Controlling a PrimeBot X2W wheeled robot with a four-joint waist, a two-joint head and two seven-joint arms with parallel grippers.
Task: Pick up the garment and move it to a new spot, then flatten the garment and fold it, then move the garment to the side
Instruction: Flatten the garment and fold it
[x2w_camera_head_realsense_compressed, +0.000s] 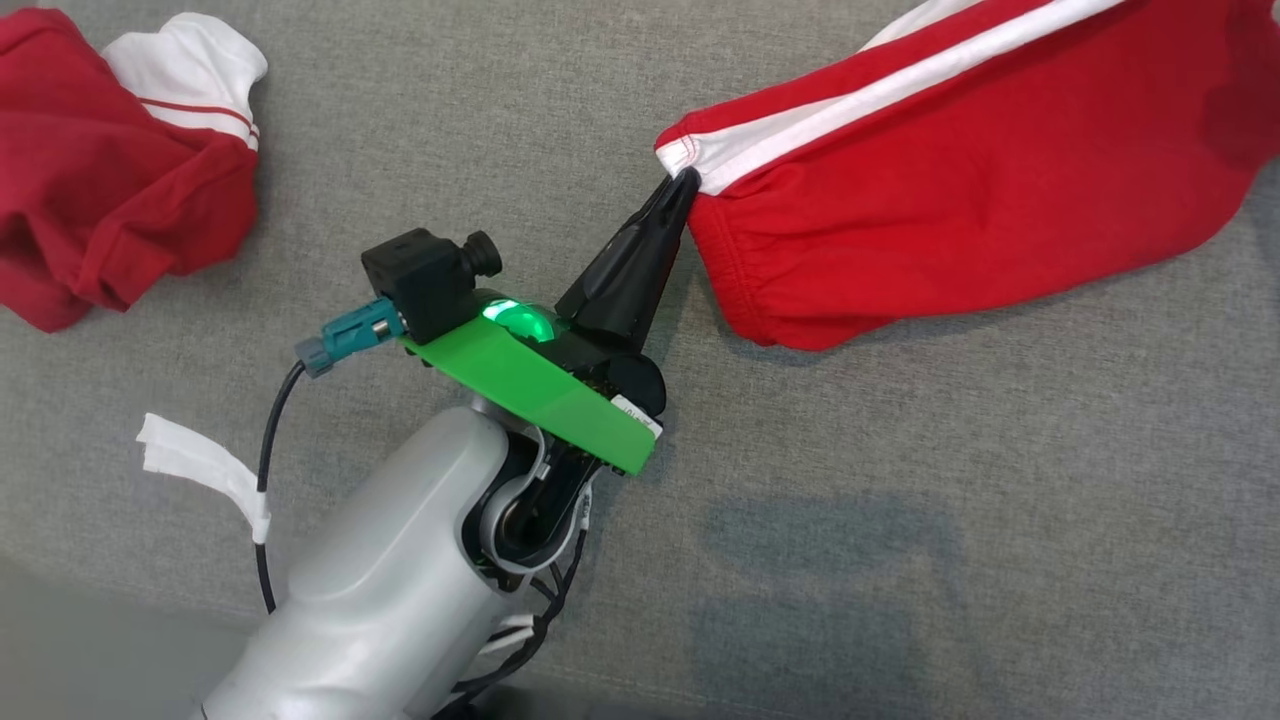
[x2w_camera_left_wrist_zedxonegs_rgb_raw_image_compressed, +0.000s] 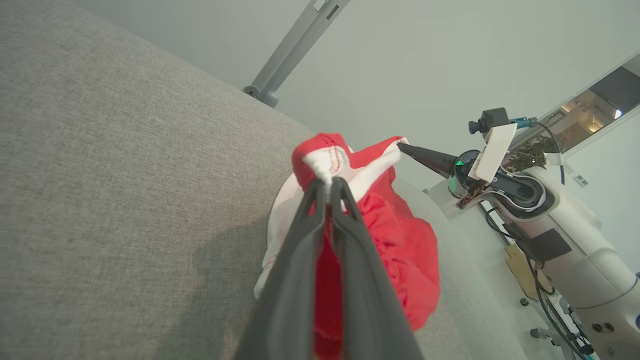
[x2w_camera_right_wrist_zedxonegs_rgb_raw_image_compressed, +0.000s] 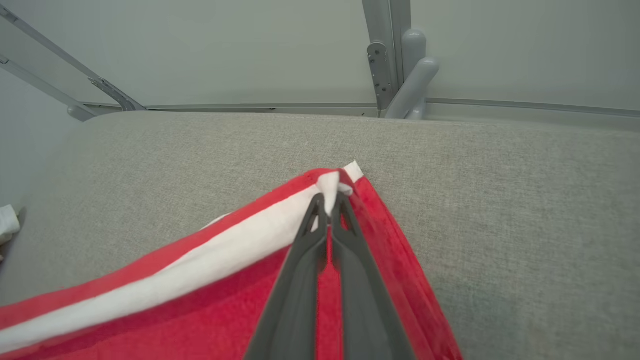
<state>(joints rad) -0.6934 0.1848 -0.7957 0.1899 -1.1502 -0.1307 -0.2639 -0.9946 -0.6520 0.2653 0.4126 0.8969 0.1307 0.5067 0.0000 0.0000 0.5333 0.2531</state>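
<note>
Holding the garment (x2w_camera_head_realsense_compressed: 950, 200) at two ends. Pinching its near corner with the left gripper (x2w_camera_head_realsense_compressed: 685, 185), where red hem meets white stripe (x2w_camera_head_realsense_compressed: 900, 85), fingers pressed tight together on the cloth. Pinching another corner with the right gripper (x2w_camera_right_wrist_zedxonegs_rgb_raw_image_compressed: 328, 200), at the stripe's end, fingers likewise closed on fabric. From the left wrist: cloth bunched and hanging between the two tips, raised off the grey surface (x2w_camera_head_realsense_compressed: 900, 500). From the head: red body stretching up and right over that surface and running out of frame. Well apart, at upper left of the head view: a second garment (x2w_camera_head_realsense_compressed: 110, 170), red and white, crumpled on the same surface. On the left arm's cable (x2w_camera_head_realsense_compressed: 265, 470): a strip of white tape (x2w_camera_head_realsense_compressed: 195, 462).
</note>
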